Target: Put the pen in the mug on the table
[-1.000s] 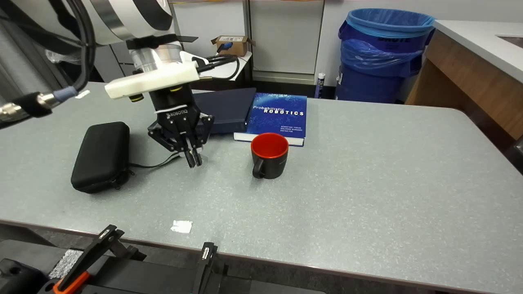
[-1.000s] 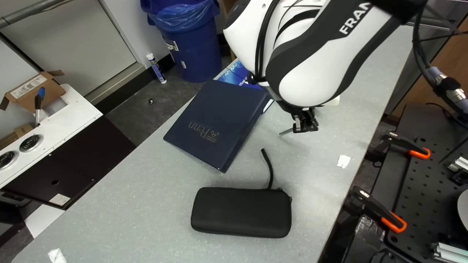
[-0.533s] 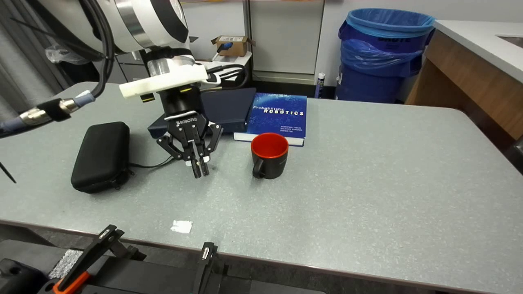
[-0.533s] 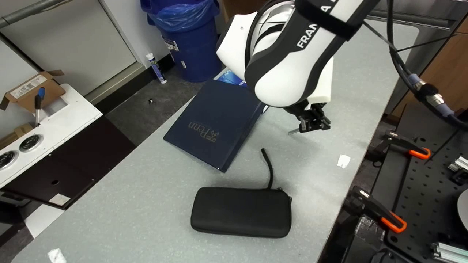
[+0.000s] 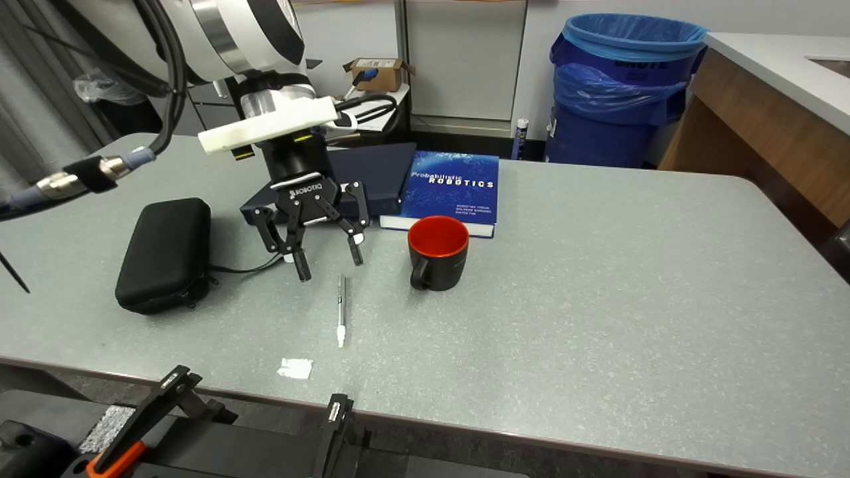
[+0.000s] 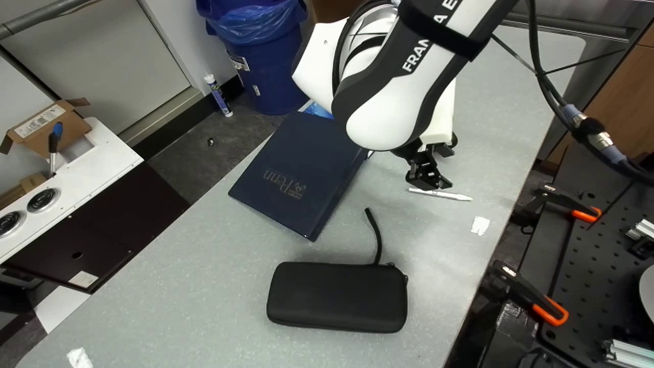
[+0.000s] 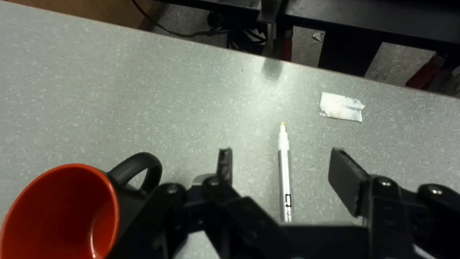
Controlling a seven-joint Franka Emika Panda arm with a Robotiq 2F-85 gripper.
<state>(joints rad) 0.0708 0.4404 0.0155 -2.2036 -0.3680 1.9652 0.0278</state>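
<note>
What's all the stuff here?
Table: 1, grey, in the middle
Pen: 1, whitish, on the table
Mug: 1, black and red, on the table
Book: 1, blue, near the mug
Binder or box: 1, navy, beside the book
Case: 1, black, on the table
Scraps: 2, white, on the table
Clamps: 2, black and orange, by the table
Bin: 1, blue, beyond the table
Tube: 1, blue and white, near the bin
Cardboard box: 1, brown, beyond the table
Countertop: 1, white, beyond the table
Arm: 1, white and black, overhead
Gripper: 1, black, open above the table
</note>
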